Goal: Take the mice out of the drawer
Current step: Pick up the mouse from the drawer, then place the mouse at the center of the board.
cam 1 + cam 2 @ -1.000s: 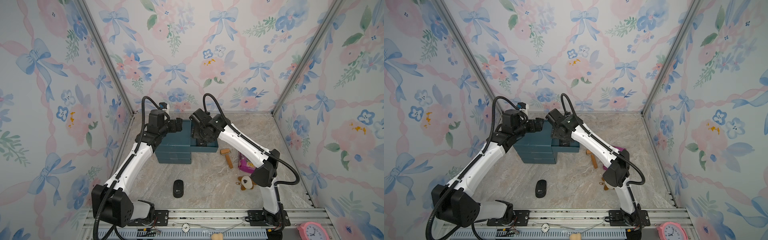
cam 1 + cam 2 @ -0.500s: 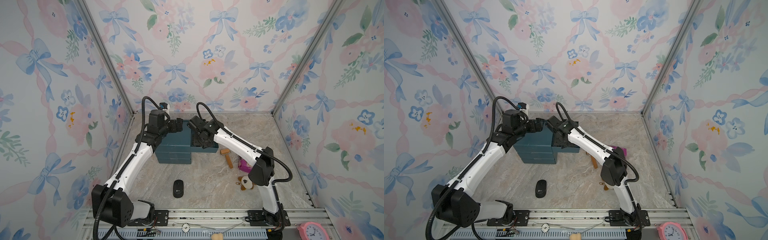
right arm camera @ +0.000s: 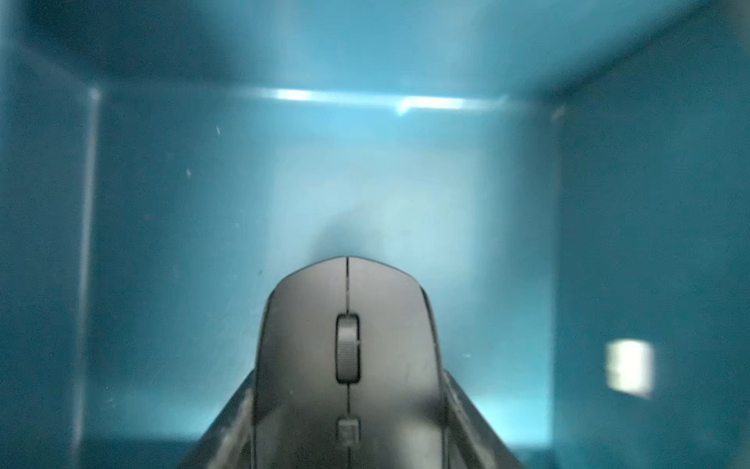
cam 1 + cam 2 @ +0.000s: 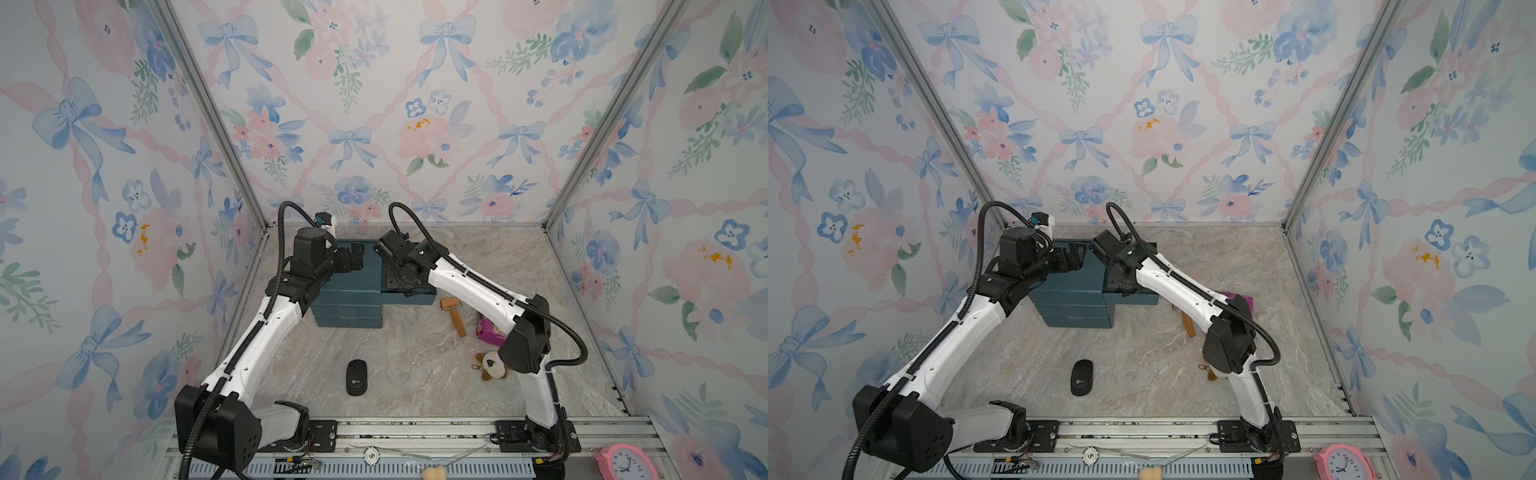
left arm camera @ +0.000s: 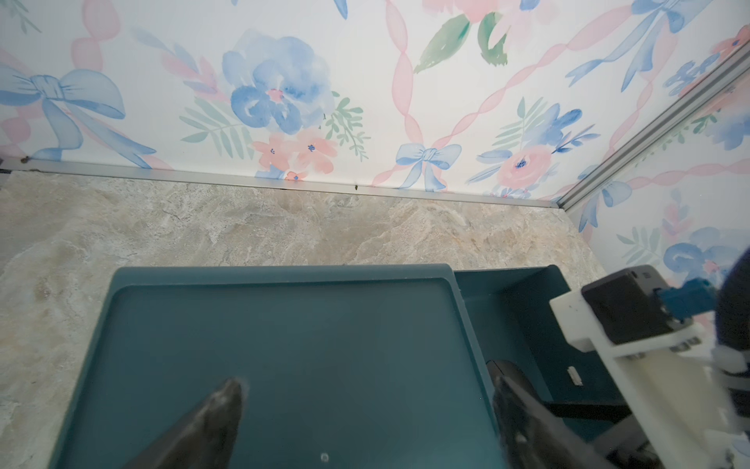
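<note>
Black mouse point(image 3: 349, 361) lies inside the pulled-out drawer point(image 3: 162, 227), scroll wheel up, nose toward the drawer's far wall. Right tool point(image 3: 347, 392) straddles it from the tail end, a finger point(image 3: 239, 410) laid along each flank, apparently pinching it by the sides. How firm the squeeze is, I cannot tell. The side grip seems sensible: the low rounded back offers nothing to catch from above. No other mouse shows in the visible part of the drawer. In both top views the right arm hides its inside.

Drawer point(image 4: 411, 300) juts from the cabinet point(image 4: 349, 299) on the side facing the right arm, which is probably why that arm does the reaching. Left tool point(image 5: 365, 406) hangs over the cabinet's top, fingers spread, holding nothing. My guess is that it waits there to steady the cabinet, or simply to keep clear of the drawer.

Second black mouse point(image 4: 356, 377), with a white round logo, sits on the counter point(image 4: 415, 374) in front of the cabinet, toward the robot's base and well apart from it. I judge that one already taken out.

Beyond the cabinet's drawer side lie a wooden roller point(image 4: 453, 316), a purple packet point(image 4: 490, 332) and a plush keychain point(image 4: 492, 365), none of them task things.

Next move, as I judge it: lift straight up past the drawer wall before swinging out. The smooth shell may slip.
</note>
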{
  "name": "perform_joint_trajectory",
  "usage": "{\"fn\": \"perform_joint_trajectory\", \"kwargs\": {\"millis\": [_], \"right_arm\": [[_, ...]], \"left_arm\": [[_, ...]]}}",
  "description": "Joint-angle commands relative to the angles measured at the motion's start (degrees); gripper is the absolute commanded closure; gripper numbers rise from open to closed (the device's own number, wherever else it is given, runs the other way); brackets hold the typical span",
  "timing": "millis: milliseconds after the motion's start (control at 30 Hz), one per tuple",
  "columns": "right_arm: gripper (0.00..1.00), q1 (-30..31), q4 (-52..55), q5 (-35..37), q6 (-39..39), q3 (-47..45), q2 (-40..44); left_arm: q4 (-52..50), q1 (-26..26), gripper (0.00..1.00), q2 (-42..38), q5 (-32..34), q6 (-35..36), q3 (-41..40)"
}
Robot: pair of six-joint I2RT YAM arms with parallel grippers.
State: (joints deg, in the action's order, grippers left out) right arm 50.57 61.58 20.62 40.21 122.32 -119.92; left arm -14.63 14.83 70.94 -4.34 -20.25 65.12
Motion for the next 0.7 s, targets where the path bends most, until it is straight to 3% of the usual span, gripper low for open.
{"fn": "perform_joint_trajectory", "kwargs": {"millis": [0,200,467,667], "right_arm": [[0.61,2.85,1.87,7.69,-2.92,3.03,7.74],[0.61,8.80,1.24,12.06,0.63,-4.14,16.38],[0.61,18.65,-8.32,14.08,17.01,-28.48,26.70],[0.62,24.02,-13.62,15.48,26.12,-38.97,23.58]], "left_arm": [[0.80,-0.33,0.02,-3.14,-0.80,-1.11,-1.52],[0.41,-0.35,0.02,-9.22,-0.45,-3.21,-3.62],[-5.30,-0.16,0.02,-19.23,-7.04,-8.00,-9.05],[-8.21,0.31,0.02,-27.13,-8.67,-10.11,-13.89]]}}
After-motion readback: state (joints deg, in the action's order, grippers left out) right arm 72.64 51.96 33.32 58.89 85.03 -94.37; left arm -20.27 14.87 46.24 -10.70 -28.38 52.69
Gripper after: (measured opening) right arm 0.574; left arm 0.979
